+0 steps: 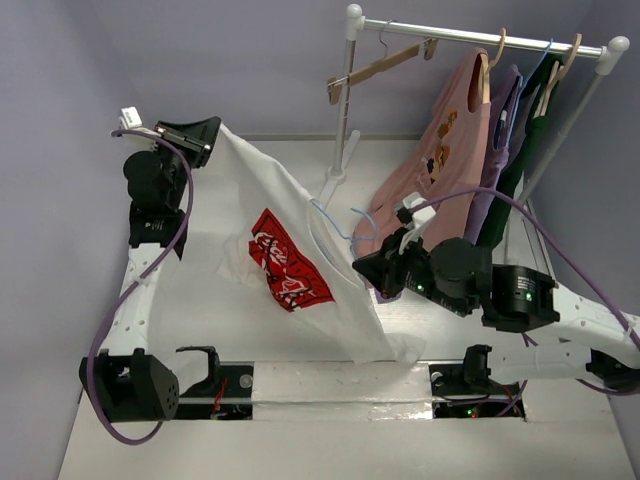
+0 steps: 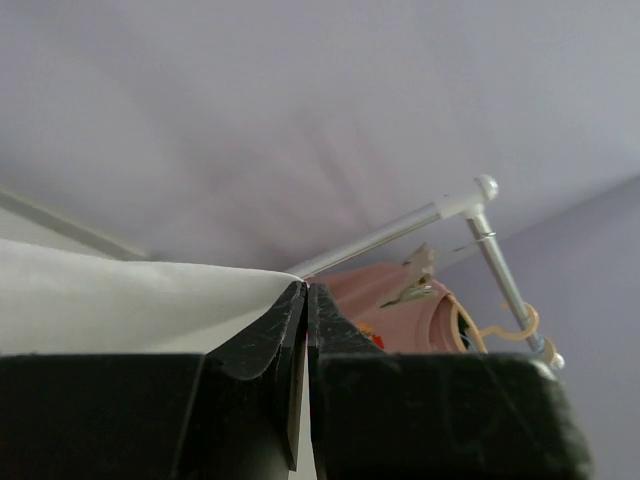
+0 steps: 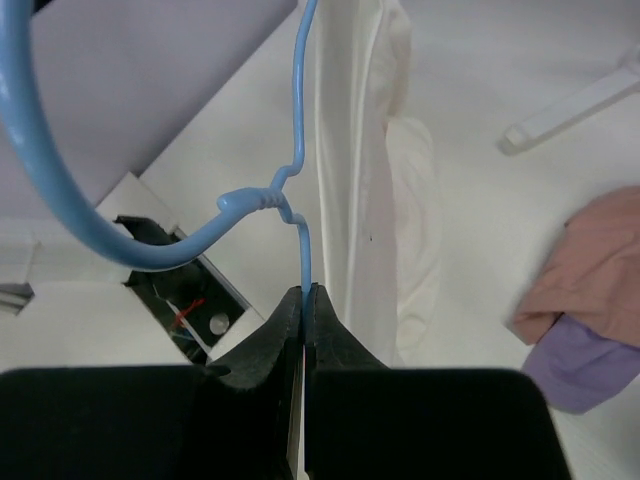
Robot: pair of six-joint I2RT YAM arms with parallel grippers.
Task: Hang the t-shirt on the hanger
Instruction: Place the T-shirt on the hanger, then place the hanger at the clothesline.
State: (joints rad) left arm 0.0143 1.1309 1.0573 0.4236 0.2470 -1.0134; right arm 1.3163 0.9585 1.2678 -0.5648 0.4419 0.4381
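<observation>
Right claw (image 1: 366,268) is clenched on the straight wire just below the twist of the hanger (image 3: 248,200), fingers pressed flat together. In the wrist view the hook curls up and off to the left. The hanger sits at the right-hand edge of the t-shirt (image 1: 250,200), its thin blue wire showing against the white cloth. The shirt hangs as a slanting sheet over the table (image 1: 300,160), red graphic facing outward, lower end bunched near the front edge. Its top corner is pinched in my left claw (image 1: 192,135), held high at the far left, closed tight on the fabric. Beyond: clothes rack (image 1: 480,38) carrying a pink shirt (image 1: 440,150), a lilac garment (image 1: 497,140) and a tilted wooden hanger (image 1: 375,68).
</observation>
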